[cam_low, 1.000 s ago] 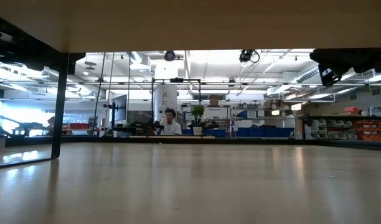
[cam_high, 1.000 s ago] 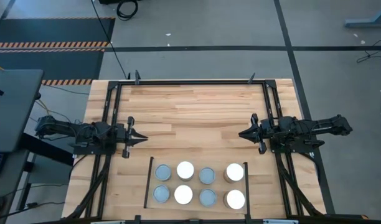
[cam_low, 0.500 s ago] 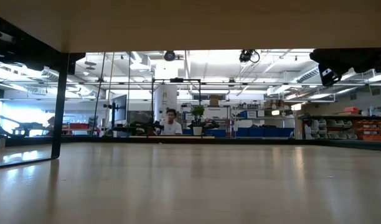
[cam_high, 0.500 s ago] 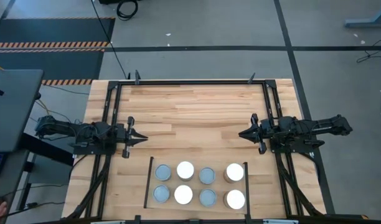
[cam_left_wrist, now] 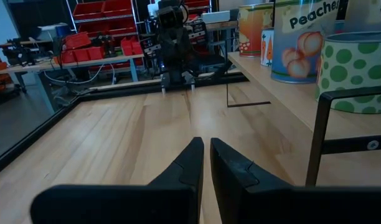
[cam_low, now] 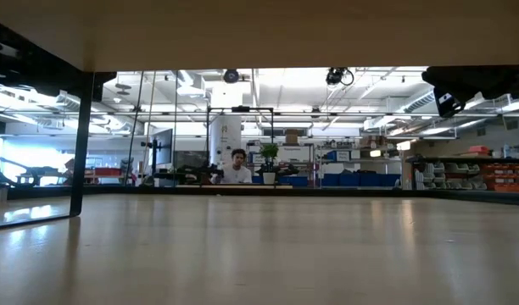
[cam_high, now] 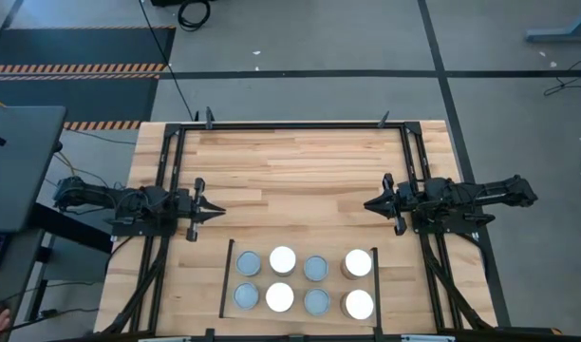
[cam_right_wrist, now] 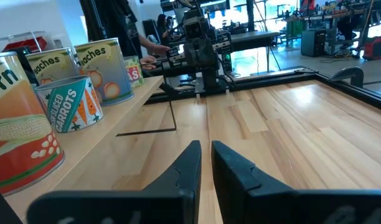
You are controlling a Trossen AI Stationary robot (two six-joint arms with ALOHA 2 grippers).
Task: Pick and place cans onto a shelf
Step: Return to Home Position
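Note:
Eight cans stand upright on their bases in two rows of four on the shelf, a pale wood panel between two thin black bars at the table's near edge. Their tops are grey or white. My left gripper is shut and empty over the table's left part, pointing right, just beyond the shelf's left end. My right gripper is shut and empty over the right part, pointing left. The left wrist view shows a green-dotted can and a peaches can. The right wrist view shows a corn can and a carrots can.
A black frame runs along the table's far edge and both sides. The bare planked tabletop lies between the two grippers and beyond them. In the low view a person sits far off in the room behind the table.

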